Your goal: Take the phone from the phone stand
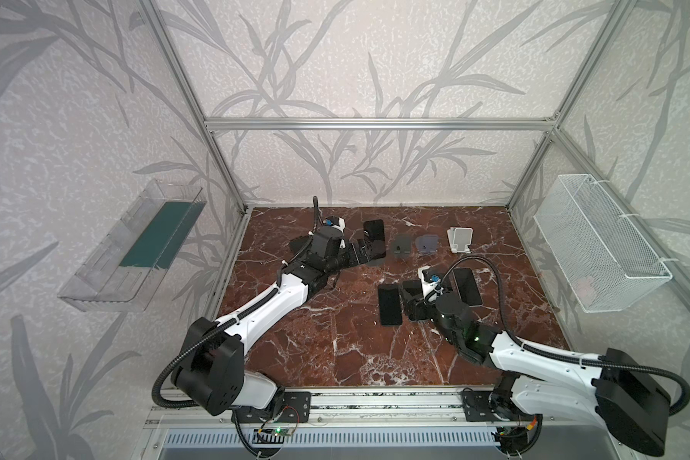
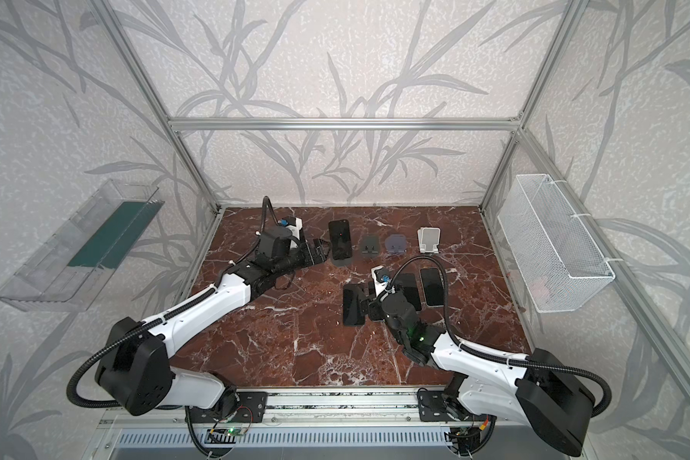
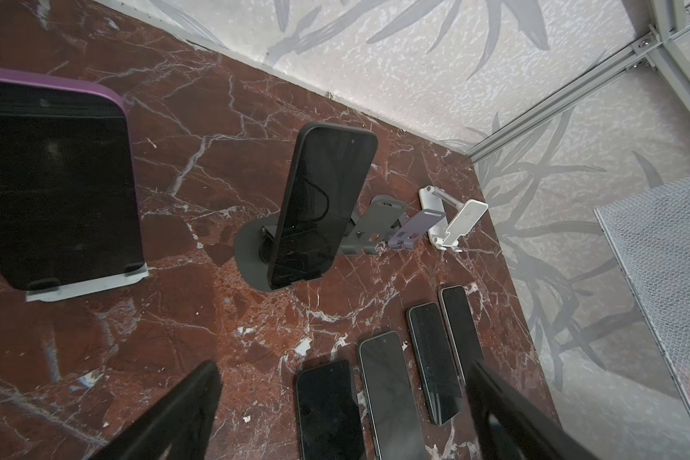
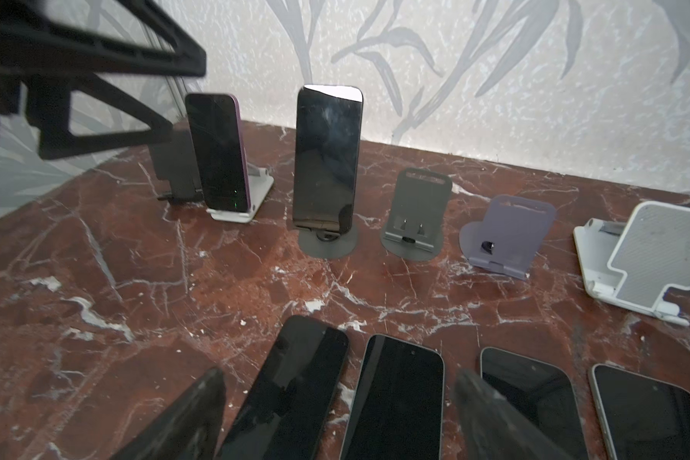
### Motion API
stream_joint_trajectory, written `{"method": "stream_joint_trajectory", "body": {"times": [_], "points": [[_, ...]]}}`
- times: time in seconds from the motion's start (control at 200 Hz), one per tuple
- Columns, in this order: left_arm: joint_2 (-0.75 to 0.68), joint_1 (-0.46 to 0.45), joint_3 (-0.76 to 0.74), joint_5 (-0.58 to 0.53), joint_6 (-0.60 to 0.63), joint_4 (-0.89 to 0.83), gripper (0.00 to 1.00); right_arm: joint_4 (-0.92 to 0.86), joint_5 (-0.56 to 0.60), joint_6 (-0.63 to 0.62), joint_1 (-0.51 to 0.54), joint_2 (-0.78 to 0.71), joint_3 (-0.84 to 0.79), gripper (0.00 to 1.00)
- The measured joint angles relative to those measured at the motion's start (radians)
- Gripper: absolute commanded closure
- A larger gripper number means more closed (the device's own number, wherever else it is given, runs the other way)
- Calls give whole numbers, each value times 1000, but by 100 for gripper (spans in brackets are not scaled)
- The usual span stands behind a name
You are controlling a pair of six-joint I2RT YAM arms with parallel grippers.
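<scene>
You have two phones propped up and four lying down, so read the stands first. The black phone (image 3: 319,207) leans back on the dark round-based stand (image 3: 252,261) with its lower edge caught in the lip. The purple-edged phone (image 3: 52,191) sits the same way on a white stand (image 3: 88,287) next to it. Because of that tilt, I judge a phone has to come up and off the lip rather than slide straight out. Your left gripper (image 3: 343,368) is spread wide with nothing between its fingers. In both top views it is raised at the side of the black phone, reaching in from the left, probably lined up to take the phone by its long edges. Your right gripper (image 4: 338,376) is also parted and carries nothing. It hangs over the row of flat phones (image 4: 391,398) on the marble table (image 1: 335,338), which looks like the set-down area, clear of the left arm. The top views give you the layout, but I cannot pick out the purple-edged phone there, probably because the left arm covers it. The right wrist view shows it plainly, with the left gripper close by. That view also shows the empty grey stand (image 4: 415,211), the lavender stand (image 4: 506,235) and the grey-padded white stand (image 4: 646,255). The left wrist view adds what looking down cannot: bare marble between the fingers and the black phone, so they are apart.
</scene>
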Motion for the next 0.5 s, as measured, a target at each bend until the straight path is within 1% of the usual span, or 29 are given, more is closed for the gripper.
{"method": "stream_joint_trajectory", "body": {"times": [0.12,0.29,0.36,0.4,0.5], "points": [[0,-24,11,-68,29,-21,1,105,42,-3,0,60,-38,9],[6,-63,15,-174,71,-42,1,183,127,5,0,102,-56,5],[24,-87,32,-220,86,-49,1,218,183,13,0,108,-62,4],[42,-103,47,-253,97,-56,1,228,230,28,0,114,-63,0],[107,-156,108,-345,129,-77,1,239,354,52,0,137,-63,1]]}}
